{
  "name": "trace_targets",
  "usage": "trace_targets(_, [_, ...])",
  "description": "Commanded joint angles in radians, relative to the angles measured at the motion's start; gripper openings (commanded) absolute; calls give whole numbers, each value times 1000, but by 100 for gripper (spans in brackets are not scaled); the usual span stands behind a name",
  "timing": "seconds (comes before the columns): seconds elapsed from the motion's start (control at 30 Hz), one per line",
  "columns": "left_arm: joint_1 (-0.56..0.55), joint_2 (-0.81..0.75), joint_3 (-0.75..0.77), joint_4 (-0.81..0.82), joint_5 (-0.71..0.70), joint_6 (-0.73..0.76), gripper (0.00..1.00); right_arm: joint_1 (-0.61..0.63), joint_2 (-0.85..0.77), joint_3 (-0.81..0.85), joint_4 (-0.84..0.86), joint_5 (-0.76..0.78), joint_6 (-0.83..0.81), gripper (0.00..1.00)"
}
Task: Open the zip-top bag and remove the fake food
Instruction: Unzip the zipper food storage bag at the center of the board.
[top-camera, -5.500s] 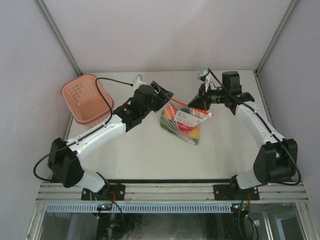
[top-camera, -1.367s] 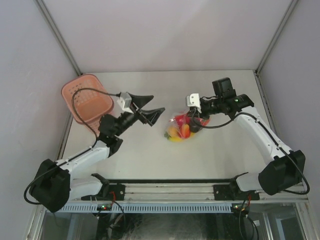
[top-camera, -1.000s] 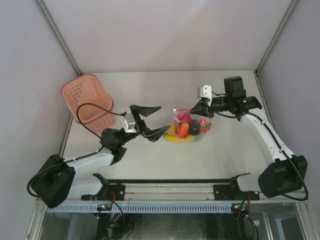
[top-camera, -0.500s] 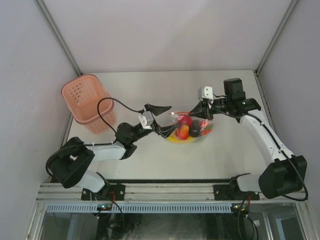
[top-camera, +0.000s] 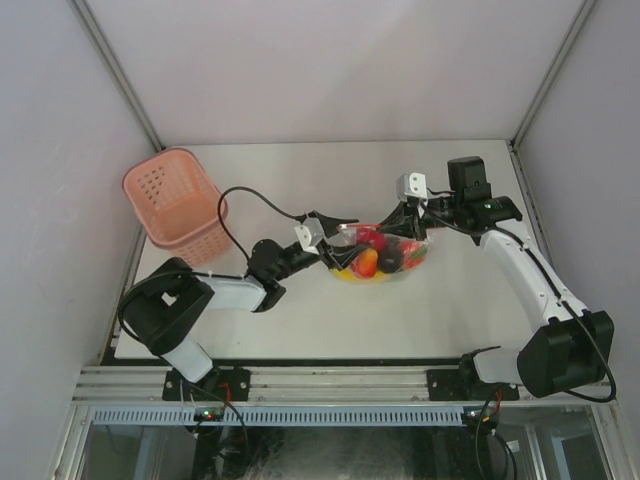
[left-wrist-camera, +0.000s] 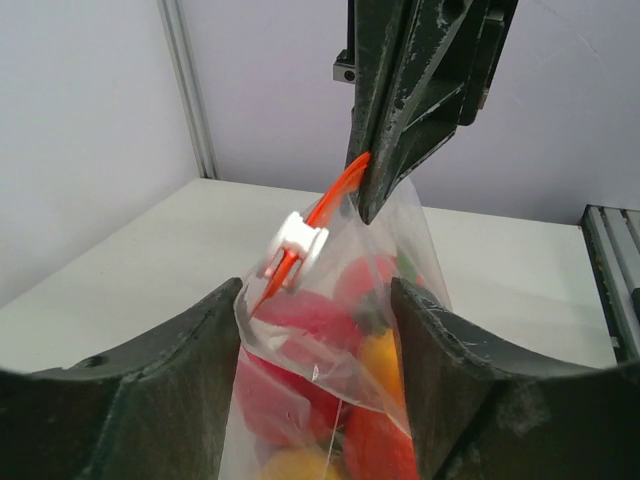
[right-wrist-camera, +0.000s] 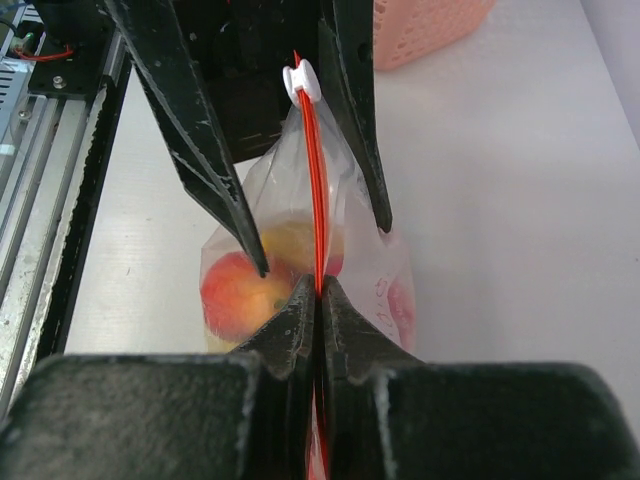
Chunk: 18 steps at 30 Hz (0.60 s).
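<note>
The clear zip-top bag (top-camera: 392, 262) hangs over the table by its red-orange zipper strip (right-wrist-camera: 318, 190), with a white slider (left-wrist-camera: 297, 243) at the strip's left end. My right gripper (right-wrist-camera: 320, 290) is shut on the strip's right end. Red, orange and yellow fake food (top-camera: 368, 260) fills the bag. My left gripper (left-wrist-camera: 318, 330) is open with the bag's upper part between its fingers (left-wrist-camera: 200, 370), and the plastic brushes both of them just below the slider. From the right wrist view, the left gripper (right-wrist-camera: 320, 245) straddles the bag, one tip on each side.
A pink perforated basket (top-camera: 175, 205) stands at the back left of the table (top-camera: 300, 310), away from both arms. The left arm's cable loops above the table between the basket and the bag. Metal rails run along the near edge.
The left arm has stretched right toward the bag, its gripper has slid around the bag's left end and its jaws have narrowed. The right gripper has kept hold of the strip almost still.
</note>
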Motion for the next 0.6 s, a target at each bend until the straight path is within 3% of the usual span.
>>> trace_targets(0.0, [-3,26,66,47,10,-25,58,-4,-24,11,43,-65,-1,0])
trace_targets(0.1, [-2,30,76,48,14,-35,39,-8,-22,9,37,-64,-9,0])
trace_targets(0.2, [1,23,69,48,12,-38,12,-18,-21,11,29,-67,-15,0])
trace_targets(0.27, [2,14,57,48,8,-39,3,-27,-23,10,26,-76,-15,0])
trace_targets(0.47, [3,-18,38,47,9,-46,0,-30,-24,10,29,-73,-4,0])
trace_targets(0.57, [3,-33,34,46,-2,-51,0,-27,-32,11,41,-101,28,27])
